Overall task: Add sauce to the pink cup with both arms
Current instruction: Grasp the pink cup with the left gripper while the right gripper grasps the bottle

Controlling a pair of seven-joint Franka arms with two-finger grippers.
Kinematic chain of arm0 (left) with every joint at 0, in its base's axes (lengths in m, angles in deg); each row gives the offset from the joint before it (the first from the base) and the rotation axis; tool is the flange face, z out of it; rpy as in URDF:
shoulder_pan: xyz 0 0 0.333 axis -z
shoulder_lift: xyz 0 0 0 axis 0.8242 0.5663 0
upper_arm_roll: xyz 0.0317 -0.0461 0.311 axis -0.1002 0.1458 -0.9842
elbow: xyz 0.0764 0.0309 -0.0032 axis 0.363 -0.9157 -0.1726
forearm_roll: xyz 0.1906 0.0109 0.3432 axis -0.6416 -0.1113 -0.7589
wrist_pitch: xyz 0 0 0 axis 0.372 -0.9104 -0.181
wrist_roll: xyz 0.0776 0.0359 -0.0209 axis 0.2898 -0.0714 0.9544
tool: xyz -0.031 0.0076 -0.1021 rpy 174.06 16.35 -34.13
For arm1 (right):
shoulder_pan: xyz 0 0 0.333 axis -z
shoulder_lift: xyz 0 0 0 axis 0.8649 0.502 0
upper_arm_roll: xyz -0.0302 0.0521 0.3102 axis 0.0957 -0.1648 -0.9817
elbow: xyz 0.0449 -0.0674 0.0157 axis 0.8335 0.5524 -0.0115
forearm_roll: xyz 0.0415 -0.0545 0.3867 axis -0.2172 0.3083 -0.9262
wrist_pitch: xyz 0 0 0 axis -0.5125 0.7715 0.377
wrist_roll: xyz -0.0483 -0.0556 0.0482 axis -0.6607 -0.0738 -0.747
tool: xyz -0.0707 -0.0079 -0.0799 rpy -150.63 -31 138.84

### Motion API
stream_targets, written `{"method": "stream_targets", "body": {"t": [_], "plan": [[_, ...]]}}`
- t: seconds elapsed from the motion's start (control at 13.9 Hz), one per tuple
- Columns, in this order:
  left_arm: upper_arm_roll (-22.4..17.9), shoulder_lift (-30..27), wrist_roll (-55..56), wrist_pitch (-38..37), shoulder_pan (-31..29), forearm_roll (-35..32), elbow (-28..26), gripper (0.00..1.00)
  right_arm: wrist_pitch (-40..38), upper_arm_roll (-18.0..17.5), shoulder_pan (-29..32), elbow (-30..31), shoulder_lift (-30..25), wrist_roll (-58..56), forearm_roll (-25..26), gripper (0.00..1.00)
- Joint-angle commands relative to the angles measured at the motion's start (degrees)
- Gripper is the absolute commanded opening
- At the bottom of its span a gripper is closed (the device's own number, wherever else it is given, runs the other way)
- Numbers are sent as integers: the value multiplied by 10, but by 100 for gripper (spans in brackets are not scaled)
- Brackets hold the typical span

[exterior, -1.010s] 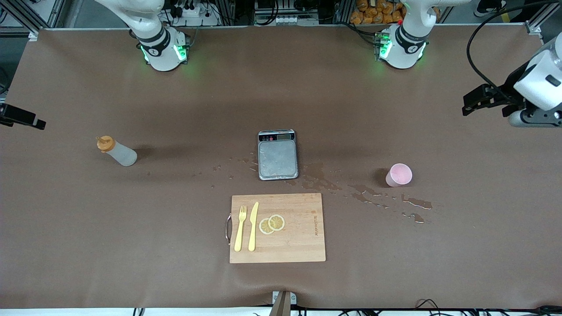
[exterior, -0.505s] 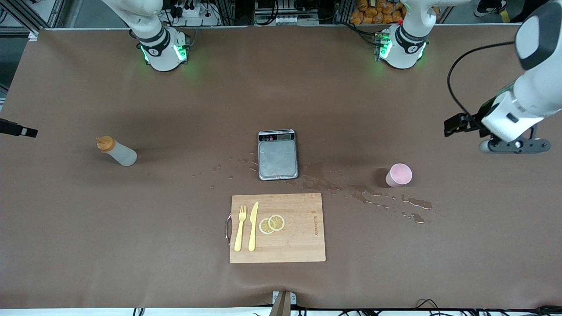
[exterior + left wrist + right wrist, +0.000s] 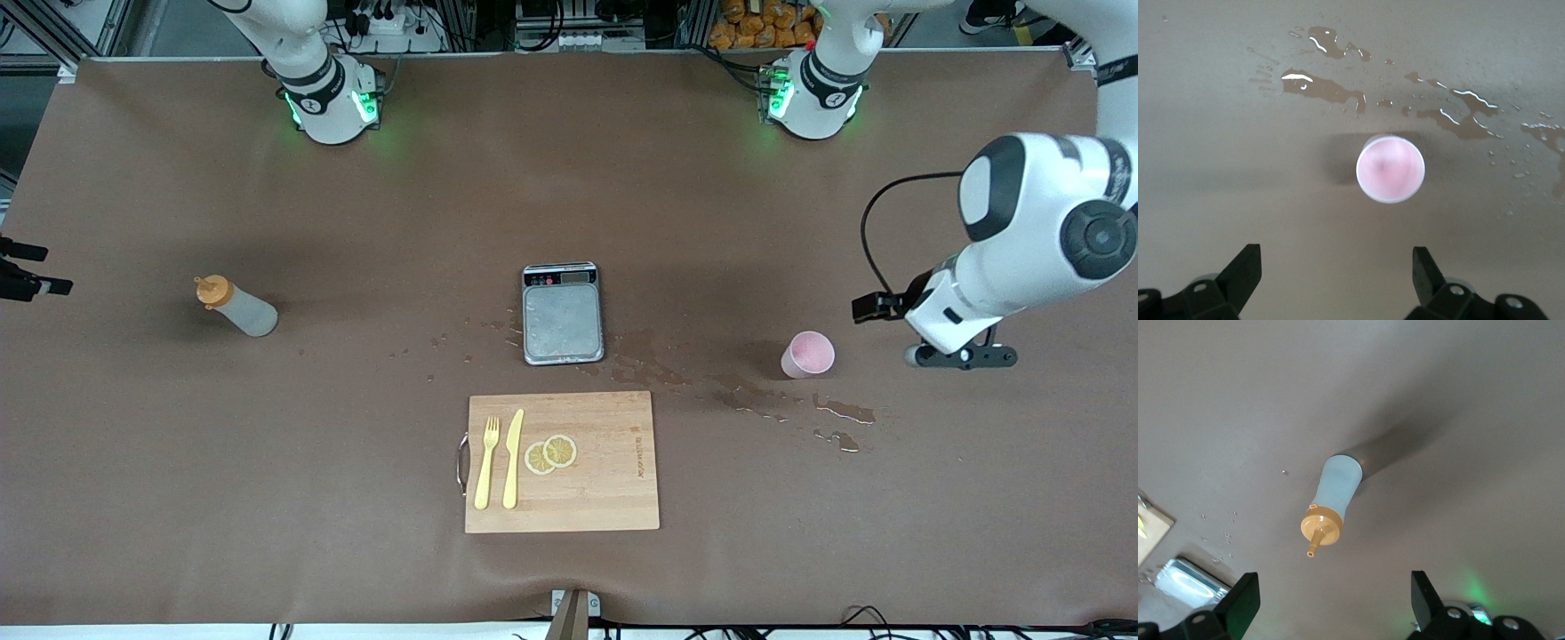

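The sauce bottle (image 3: 236,308), whitish with an orange nozzle cap, stands on the table toward the right arm's end; it also shows in the right wrist view (image 3: 1331,503). My right gripper (image 3: 27,277) shows only at the edge of the front view. It is open and empty (image 3: 1335,587), above the table beside the bottle. The pink cup (image 3: 808,354) stands upright toward the left arm's end. My left gripper (image 3: 960,357) hangs over the table beside the cup, open and empty (image 3: 1337,260), apart from the cup (image 3: 1390,167).
A grey scale (image 3: 562,311) sits mid-table. A wooden cutting board (image 3: 613,498) with a yellow fork, knife and lemon slices lies nearer the front camera. Wet puddles (image 3: 840,411) spread between the scale and the cup and just in front of the cup.
The left arm has come down, bringing its gripper lower near the pink cup, still well above the table. The right gripper shifted slightly at the view's edge.
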Motion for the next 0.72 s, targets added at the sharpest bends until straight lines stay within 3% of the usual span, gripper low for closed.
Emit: {"method": "stream_targets", "body": {"t": [0.0, 0.07, 0.22, 0.43, 0.65], "plan": [[3, 7, -2, 71, -1, 7, -53, 100, -21, -10, 44, -14, 39, 59, -66, 100], [3, 9, -2, 89, -2, 5, -69, 100, -30, -9, 61, -14, 59, 66, -99, 100], [3, 22, -5, 128, -2, 3, -90, 100, -35, -9, 70, -14, 82, 89, -112, 100], [3, 56, -6, 166, 1, 3, -90, 100, -36, -10, 77, -14, 125, 152, -117, 100], [3, 88, -6, 195, 3, 3, -82, 100, -54, -10, 105, -14, 188, 193, -173, 100]]}}
